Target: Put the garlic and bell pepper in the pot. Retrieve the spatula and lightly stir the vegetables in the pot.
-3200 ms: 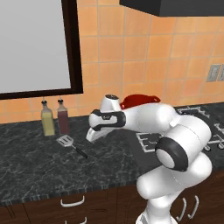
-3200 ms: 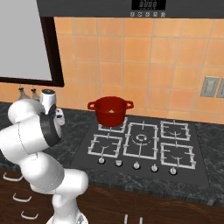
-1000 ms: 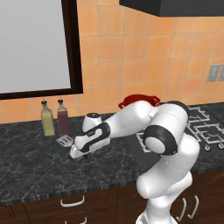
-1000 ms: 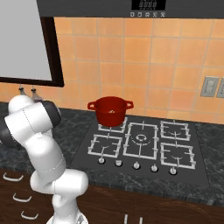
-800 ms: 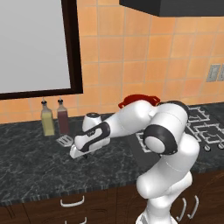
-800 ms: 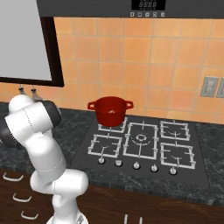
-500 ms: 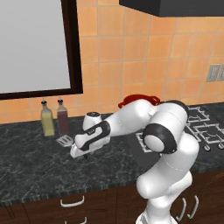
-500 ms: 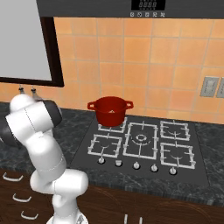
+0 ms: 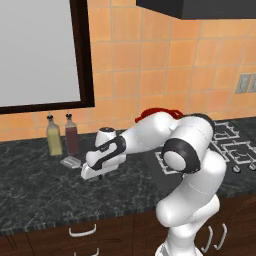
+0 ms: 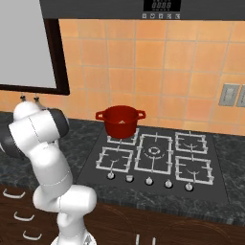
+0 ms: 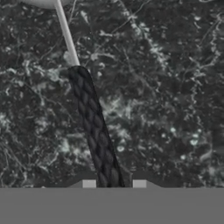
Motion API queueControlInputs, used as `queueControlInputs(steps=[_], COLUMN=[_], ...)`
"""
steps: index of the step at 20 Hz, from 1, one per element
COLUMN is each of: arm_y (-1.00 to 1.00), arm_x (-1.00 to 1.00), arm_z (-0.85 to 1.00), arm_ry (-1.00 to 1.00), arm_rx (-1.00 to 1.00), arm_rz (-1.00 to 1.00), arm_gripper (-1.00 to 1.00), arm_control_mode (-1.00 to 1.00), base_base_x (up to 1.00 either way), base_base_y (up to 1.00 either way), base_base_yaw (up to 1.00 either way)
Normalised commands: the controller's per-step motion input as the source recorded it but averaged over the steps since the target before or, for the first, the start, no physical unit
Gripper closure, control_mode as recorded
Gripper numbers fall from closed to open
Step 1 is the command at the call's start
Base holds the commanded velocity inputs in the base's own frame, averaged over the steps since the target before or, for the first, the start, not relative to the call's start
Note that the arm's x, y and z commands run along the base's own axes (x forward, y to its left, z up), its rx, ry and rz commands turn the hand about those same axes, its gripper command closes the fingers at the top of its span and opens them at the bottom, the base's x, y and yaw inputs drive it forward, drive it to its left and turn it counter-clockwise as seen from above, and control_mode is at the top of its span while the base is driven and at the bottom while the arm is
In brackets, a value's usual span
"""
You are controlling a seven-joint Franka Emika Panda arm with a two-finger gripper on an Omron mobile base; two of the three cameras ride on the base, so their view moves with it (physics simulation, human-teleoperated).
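The spatula lies on the dark counter. Its silver slotted head (image 9: 70, 161) pokes out left of my hand, and its dark handle (image 11: 94, 127) runs down the hand view. My gripper (image 11: 113, 184) is low over the counter and open. Its two tips straddle the lower end of the handle, with a small gap on each side. In the left base view the gripper (image 9: 93, 175) sits just right of the spatula head. The red pot (image 10: 120, 121) stands on the stove's back left burner, and only its rim (image 9: 161, 110) peeks over my arm. Garlic and bell pepper are out of view.
Two bottles, one yellowish (image 9: 54, 141) and one dark red (image 9: 72, 137), stand by the wall just behind the spatula head. The stove (image 10: 153, 158) with its knobs lies right of my arm. A dark-framed window (image 9: 40, 50) hangs above the counter.
My hand has come down from above the counter to the spatula handle, mostly before the last second. Since then it has only settled slightly. The spatula has moved slightly.
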Motion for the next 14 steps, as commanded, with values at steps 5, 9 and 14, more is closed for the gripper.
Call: queueControlInputs(steps=[5, 9, 14], arm_y=[0.01, 0.0, -0.18], arm_x=[-0.02, -0.22, -0.4], arm_z=[0.01, 0.5, 0.65], arm_ry=[-0.03, -0.2, -0.13], arm_rx=[0.0, 0.0, -0.01], arm_rz=[0.0, 0.0, 0.0], arm_gripper=[1.0, 1.0, 1.0], arm_control_mode=[-1.0, -1.0, -1.0], base_base_x=[0.0, 0.0, 0.0], base_base_y=[0.0, 0.0, 0.0], base_base_yaw=[0.0, 0.0, 0.0])
